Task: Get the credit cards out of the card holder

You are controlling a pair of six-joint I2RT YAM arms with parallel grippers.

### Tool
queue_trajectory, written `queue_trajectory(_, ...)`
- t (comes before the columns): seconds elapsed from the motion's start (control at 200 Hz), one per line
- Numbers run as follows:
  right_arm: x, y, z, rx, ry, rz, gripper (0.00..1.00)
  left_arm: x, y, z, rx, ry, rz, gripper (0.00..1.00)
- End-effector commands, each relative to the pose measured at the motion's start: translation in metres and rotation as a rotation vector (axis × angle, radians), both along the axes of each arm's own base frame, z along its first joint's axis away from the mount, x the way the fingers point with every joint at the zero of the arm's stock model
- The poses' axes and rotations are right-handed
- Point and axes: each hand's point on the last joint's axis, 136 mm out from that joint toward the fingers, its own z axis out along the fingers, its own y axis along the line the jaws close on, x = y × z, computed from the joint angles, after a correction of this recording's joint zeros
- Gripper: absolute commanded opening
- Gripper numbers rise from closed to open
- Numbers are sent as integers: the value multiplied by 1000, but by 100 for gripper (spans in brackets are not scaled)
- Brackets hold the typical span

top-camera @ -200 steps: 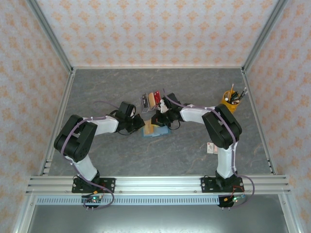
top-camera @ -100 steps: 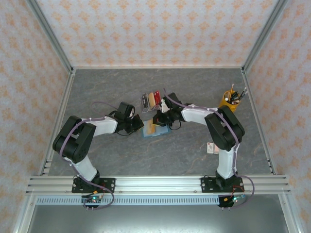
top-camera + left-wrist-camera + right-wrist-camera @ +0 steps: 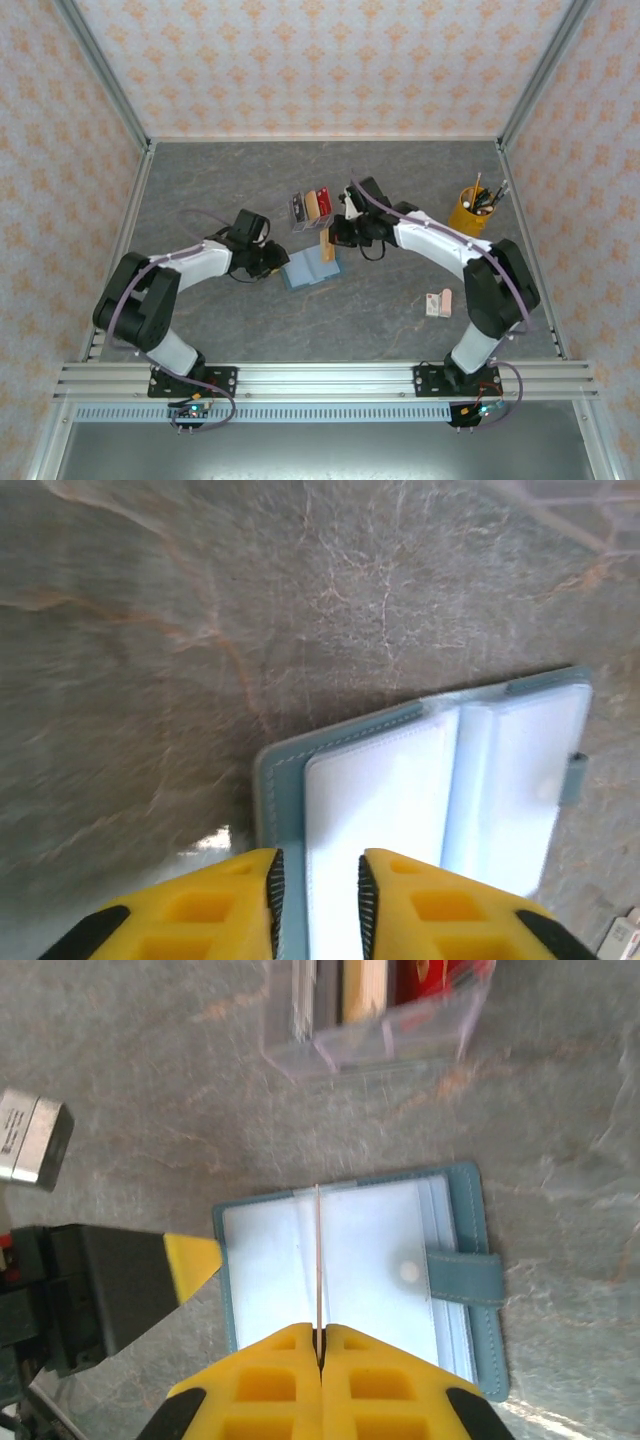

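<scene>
An open blue-teal folding card holder (image 3: 306,270) with pale blue inner pockets lies flat on the grey marbled table (image 3: 220,180), near the middle, between the two arms.

In the right wrist view the right gripper (image 3: 320,1336) has its yellow fingers pressed together on a thin tan plastic credit card (image 3: 318,1250). The card is seen edge-on, standing upright over the fold of the card holder (image 3: 470,1210). From above, the same card (image 3: 327,247) is a short tan strip at the right gripper (image 3: 334,238), over the holder's far right corner. The holder's strap with its snap lies folded over the right-hand pocket.

The left gripper (image 3: 315,870) sits at the card holder's left edge (image 3: 268,780), its yellow fingers parted by a narrow gap with nothing clamped between them. The top view places it (image 3: 275,262) just beside the holder.

Just beyond the holder stands a clear plastic tray (image 3: 311,207) holding red, tan and dark cards on edge. A yellow pen cup (image 3: 472,209) stands well off to the right, and a small pink-and-white box (image 3: 438,303) lies nearer the front.
</scene>
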Motion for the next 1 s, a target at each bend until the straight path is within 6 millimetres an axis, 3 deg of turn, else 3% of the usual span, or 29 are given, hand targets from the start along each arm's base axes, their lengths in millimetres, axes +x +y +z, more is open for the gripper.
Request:
queue_trajectory(0.0,23,-7,30,-89,-121,2,2,-6,28,26,89,-26,30,39)
queue_trajectory(0.185,61,5,43,-161,-171,9,2,-28,70,46,220,-43,91,58)
queue_trajectory(0.3,83,13,49,-190,-201,4,2,-41,86,55,271,-57,114,75)
queue_trajectory(0.51,113,26,30,-250,-179,11,2,-56,98,61,312,-66,123,88)
queue_trajectory(0.721,129,34,6,-306,-139,32,2,-60,101,57,323,-53,131,94)
queue_trajectory(0.996,132,34,-13,-348,-87,34,3,-58,98,51,314,-36,126,95)
